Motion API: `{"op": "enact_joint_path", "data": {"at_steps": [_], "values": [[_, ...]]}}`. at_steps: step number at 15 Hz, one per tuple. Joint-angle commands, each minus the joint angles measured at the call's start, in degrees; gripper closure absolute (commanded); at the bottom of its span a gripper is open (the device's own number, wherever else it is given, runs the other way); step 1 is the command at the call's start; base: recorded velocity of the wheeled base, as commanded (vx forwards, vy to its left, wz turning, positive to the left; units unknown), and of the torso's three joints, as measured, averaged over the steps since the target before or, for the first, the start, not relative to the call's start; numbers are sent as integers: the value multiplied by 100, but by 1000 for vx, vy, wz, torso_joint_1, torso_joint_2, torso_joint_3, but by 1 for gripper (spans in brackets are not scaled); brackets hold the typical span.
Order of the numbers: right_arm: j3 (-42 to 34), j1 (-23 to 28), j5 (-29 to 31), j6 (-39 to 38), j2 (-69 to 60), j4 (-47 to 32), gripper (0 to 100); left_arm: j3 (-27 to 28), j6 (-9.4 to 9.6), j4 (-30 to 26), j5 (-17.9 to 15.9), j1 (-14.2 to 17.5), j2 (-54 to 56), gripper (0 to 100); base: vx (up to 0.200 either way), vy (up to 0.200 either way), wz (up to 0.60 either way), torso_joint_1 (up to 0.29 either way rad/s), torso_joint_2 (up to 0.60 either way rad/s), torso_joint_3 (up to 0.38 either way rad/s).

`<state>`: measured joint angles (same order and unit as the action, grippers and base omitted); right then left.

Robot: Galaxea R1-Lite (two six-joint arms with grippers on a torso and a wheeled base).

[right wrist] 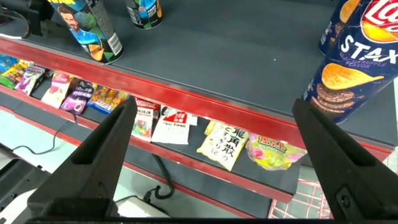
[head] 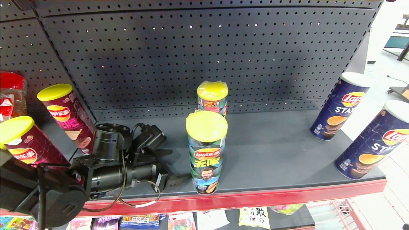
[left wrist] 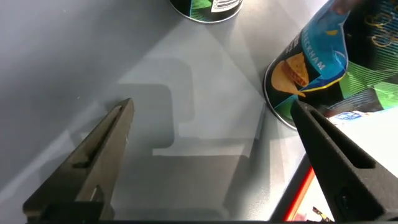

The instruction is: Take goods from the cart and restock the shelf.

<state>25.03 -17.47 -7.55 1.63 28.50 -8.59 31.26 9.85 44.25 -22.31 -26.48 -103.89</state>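
Note:
A chip can with a yellow lid (head: pixel 206 153) stands upright near the shelf's red front edge (head: pixel 255 196). A second can of the same kind (head: pixel 212 95) stands behind it. My left gripper (head: pixel 177 166) rests low on the shelf just left of the front can, open and holding nothing. In the left wrist view the left gripper (left wrist: pixel 217 168) has bare grey shelf between its fingers, the front can's base (left wrist: pixel 305 68) stands just beyond one fingertip and the rear can (left wrist: pixel 208 7) is farther off. My right gripper (right wrist: pixel 214 168) hangs open in front of the shelf edge (right wrist: pixel 205 102), below the front can (right wrist: pixel 93 28).
Two maroon cans (head: pixel 67 115) (head: pixel 22 140) stand at the shelf's left, and two blue cans (head: pixel 342 105) (head: pixel 374 143) at its right. Bare shelf lies between the centre cans and the blue ones. Snack packets (right wrist: pixel 224 146) line the lower shelf.

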Motion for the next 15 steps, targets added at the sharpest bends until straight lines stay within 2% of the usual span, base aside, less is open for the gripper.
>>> {"op": "enact_joint_path", "data": {"at_steps": [1,6,15], "values": [[-7,7,-1,4,15,-2,0,12,-1,5,-2,2,0,0,0,0,0,0,0,0],[11,7,8,4,-3,-2,0,91,-1,-4,-2,-7,-26,0,0,0,0,0,0,0],[11,95,-1,4,-46,-2,0,-216,17,13,-10,-68,88,0,0,0,0,0,0,0]]}}
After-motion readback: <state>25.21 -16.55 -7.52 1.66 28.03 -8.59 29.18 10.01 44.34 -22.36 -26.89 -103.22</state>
